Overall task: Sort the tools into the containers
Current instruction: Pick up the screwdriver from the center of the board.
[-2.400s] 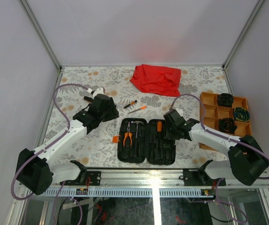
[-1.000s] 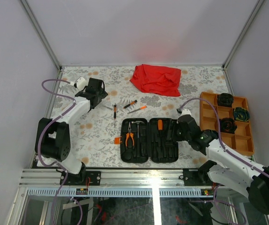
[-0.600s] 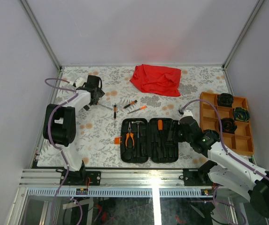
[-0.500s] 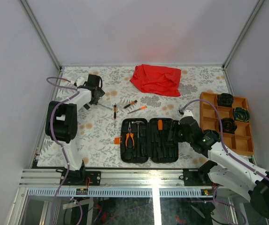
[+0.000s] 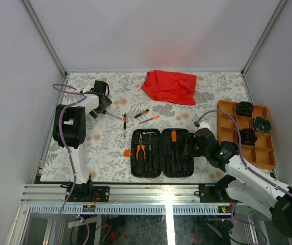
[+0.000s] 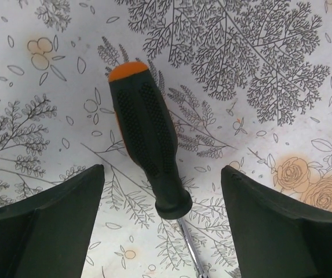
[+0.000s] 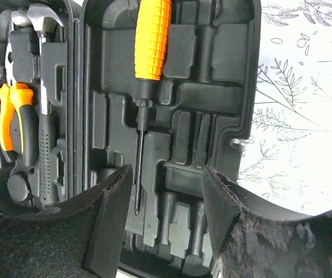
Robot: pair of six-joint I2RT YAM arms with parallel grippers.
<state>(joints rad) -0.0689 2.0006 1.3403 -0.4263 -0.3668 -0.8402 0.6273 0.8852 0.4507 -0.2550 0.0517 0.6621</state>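
In the top view, the left arm is reaching to the far-left part of the table (image 5: 196, 97), and the left gripper (image 5: 101, 104) is pointing down at the floral surface there. A few loose screwdrivers (image 5: 141, 113) are lying between that gripper and the red cloth (image 5: 169, 86). The black case (image 5: 160, 168) is lying open near the front edge, with the right gripper (image 5: 199, 143) hovering over its right half. The orange tray (image 5: 226, 138) is sitting at the right edge, with dark round objects (image 5: 245, 108) in three of its compartments; what they are is not clear.

In the left wrist view, a black-handled screwdriver (image 6: 148, 156) with an orange cap is lying flat on the table. The gripper's fingers (image 6: 44, 226) are standing spread on either side of the handle, touching neither side.

In the right wrist view, the right gripper's fingers (image 7: 110, 220) are standing apart, pinching nothing, above the case's right half. An orange-handled screwdriver (image 7: 152, 40) is resting in a slot there. In the left half, the pliers (image 7: 18, 121) and the hammer (image 7: 41, 23) are lying side by side.
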